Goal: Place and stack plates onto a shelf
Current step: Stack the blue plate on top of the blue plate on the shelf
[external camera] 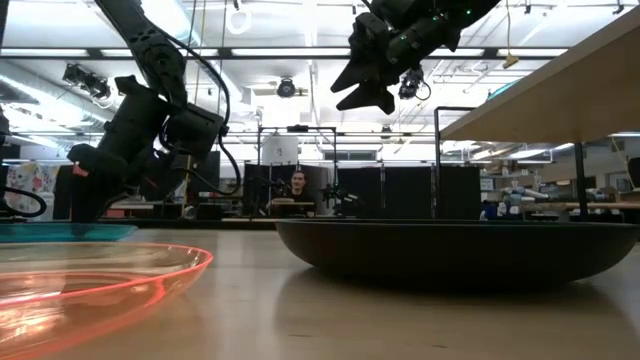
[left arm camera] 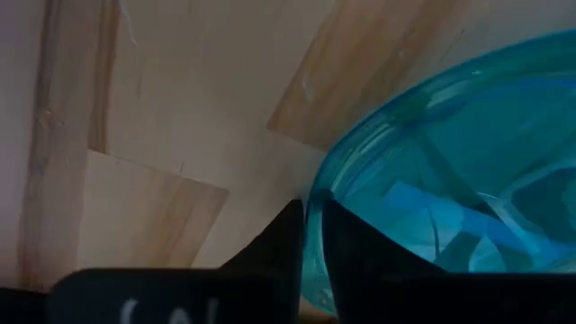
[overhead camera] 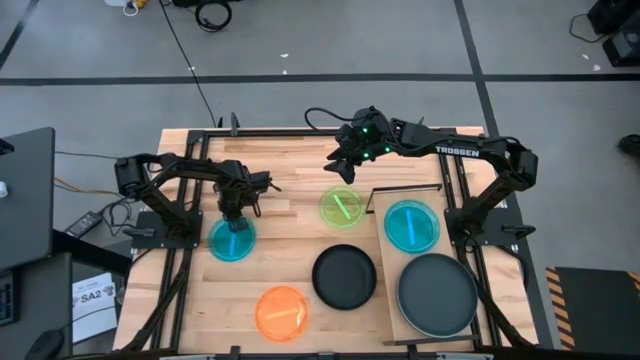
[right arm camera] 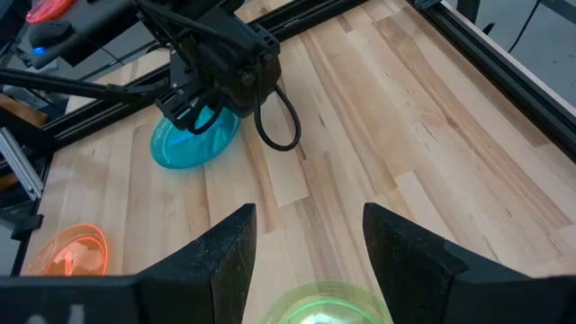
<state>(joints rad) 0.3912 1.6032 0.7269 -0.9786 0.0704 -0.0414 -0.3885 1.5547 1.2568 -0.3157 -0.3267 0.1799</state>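
Left gripper [left arm camera: 306, 243] pinches the rim of a cyan plate [overhead camera: 232, 240] lying on the table's left; fingers nearly closed on its thin edge. Plate looks light, stiff, slick plastic, so a rim grip is likely the only hold. Right gripper [overhead camera: 345, 165] hovers open above the green plate [overhead camera: 342, 207]. Count: two cyan, two black, one green, one orange. Shelf [overhead camera: 392, 310] holds one cyan, one black.

White capitals "TROSSEN" stand on the dark upper link of the right arm [overhead camera: 462, 150], seen from above. A white sheet of paper [overhead camera: 95, 300] lying on the floor left of the worktop carries a bold mark that appears to read "SA2"; its smaller print cannot be read.
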